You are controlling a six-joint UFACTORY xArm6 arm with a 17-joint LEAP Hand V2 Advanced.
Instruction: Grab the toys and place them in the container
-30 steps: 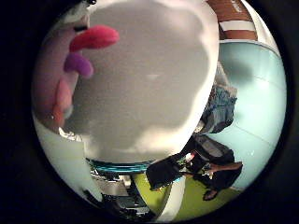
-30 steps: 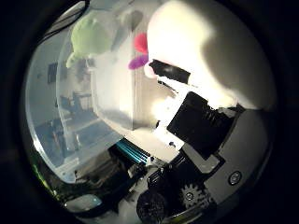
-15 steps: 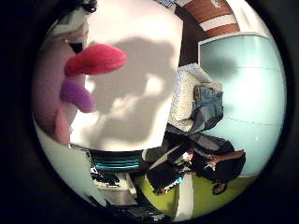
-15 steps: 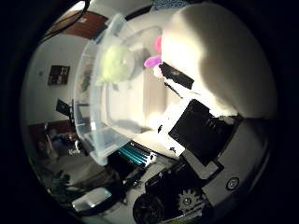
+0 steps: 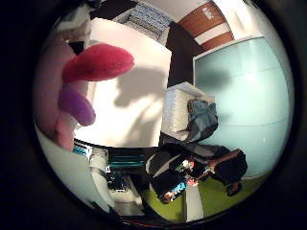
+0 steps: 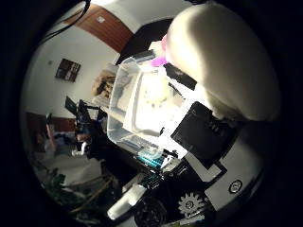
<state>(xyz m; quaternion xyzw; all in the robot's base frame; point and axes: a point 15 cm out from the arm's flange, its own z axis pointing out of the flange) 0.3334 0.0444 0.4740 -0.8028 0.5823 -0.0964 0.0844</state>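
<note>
A plush toy fills much of both palm views and lies close against my palm. The right thumb side palm view shows its cream body [image 6: 222,57] with a pink bit at its edge. The right little finger side palm view shows its red [image 5: 96,62] and purple [image 5: 77,103] parts. My hand [image 6: 204,128] shows as black and white parts pressed to the plush, fingers curled on it. Below stands a clear plastic container [image 6: 121,113] with a pale green toy [image 6: 151,90] inside. The white table [image 5: 139,91] lies below.
A pale basket-like thing [image 5: 182,105] stands beside the table. A teal panel [image 5: 245,91] and a yellow-green floor with dark clutter [image 5: 197,172] lie beyond. A white wall with a dark picture [image 6: 66,68] is behind the container.
The camera has moved up and away: table and container look smaller and farther. The plush has stayed against my palm throughout.
</note>
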